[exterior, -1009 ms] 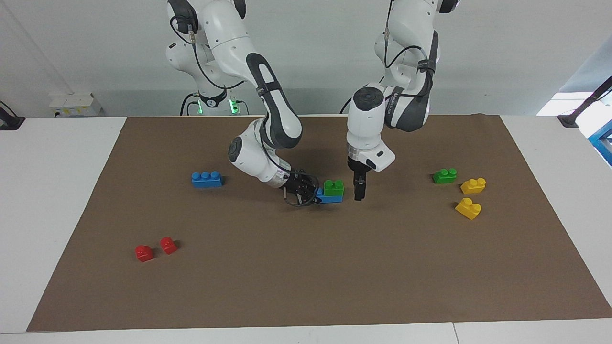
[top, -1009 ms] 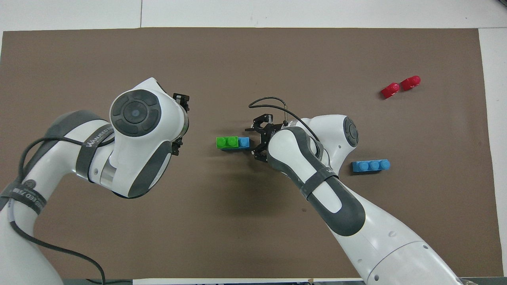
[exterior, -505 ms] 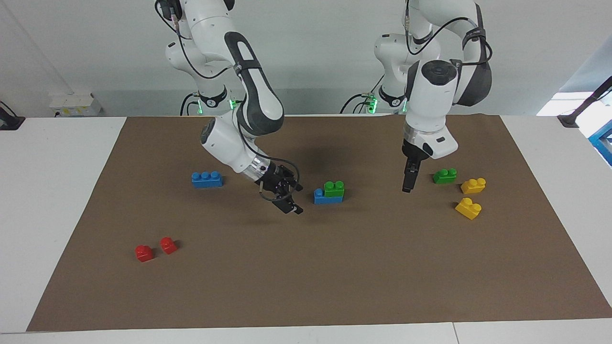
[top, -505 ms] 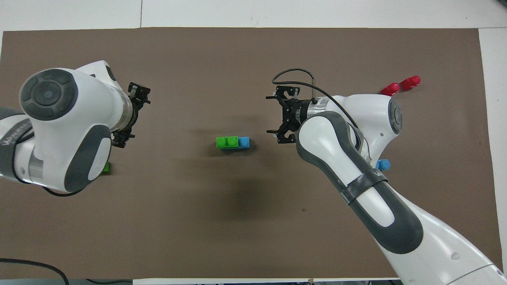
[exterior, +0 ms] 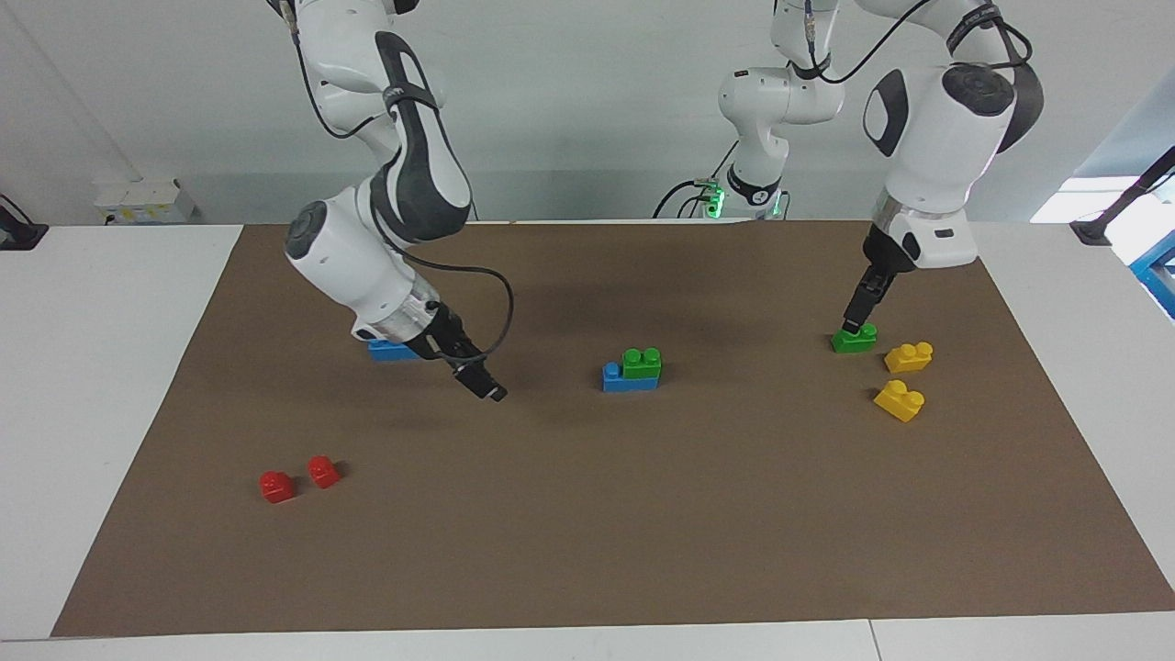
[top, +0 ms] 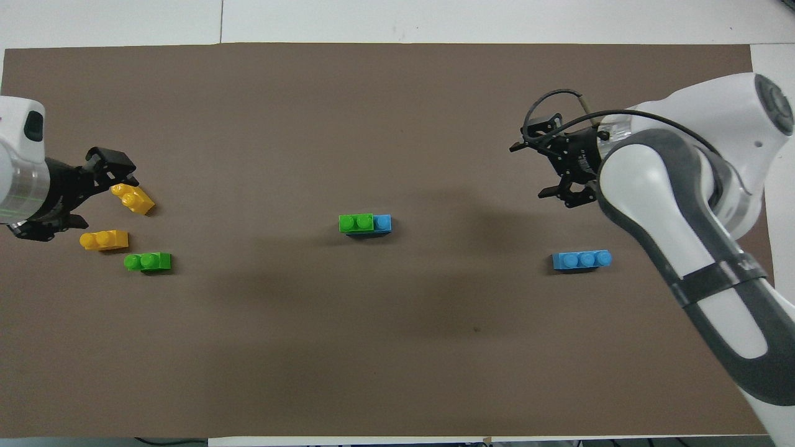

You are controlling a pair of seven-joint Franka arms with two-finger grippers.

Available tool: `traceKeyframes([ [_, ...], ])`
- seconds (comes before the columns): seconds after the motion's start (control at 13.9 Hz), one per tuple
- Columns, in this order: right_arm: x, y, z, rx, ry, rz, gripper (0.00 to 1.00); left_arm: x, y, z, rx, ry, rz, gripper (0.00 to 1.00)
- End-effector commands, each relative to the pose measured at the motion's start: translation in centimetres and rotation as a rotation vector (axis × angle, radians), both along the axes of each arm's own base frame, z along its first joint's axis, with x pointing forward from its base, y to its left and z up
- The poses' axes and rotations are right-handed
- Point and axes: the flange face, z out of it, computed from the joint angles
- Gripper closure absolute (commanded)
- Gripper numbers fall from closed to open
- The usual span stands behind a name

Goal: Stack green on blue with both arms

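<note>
Small bright green two-stud plastic brick [exterior: 641,362] sits on blue three-stud plastic brick [exterior: 628,379] mid-worktop: one stack done. Second green brick [top: 148,261] and second blue brick [top: 581,259] lie apart (maybe next pair). Left gripper [top: 77,200] and right gripper [top: 554,162] both wide, empty, raised over mat.

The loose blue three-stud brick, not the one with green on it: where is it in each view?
Facing view: loose blue brick partly hidden under the right arm's wrist, toward the right arm's end of the mat.
Overhead view: in full sight, just robot-side of the right gripper.
Shared landmark: the green-on-blue stack at mid-mat.
</note>
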Motion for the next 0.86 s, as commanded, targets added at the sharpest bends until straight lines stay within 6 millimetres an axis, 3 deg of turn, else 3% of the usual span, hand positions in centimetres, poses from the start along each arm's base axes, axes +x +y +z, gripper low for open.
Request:
traceKeyframes([
  [0.0, 0.1, -4.1, 2.7, -0.112, -0.054, 0.214, 0.0, -0.4, 2.5, 1.7, 0.0, 0.037, -0.21, 0.0],
  [0.29, -1.2, -7.6, 7.4, -0.254, -0.132, 0.458, 0.0, -0.7, 4.0, 4.2, 0.006, 0.052, -0.437, 0.0],
  [0.79, -5.4, -8.1, 14.8, -0.393, -0.181, 0.723, 0.0, -1.6, 3.6, 5.9, -0.055, 0.098, -0.486, 0.0],
])
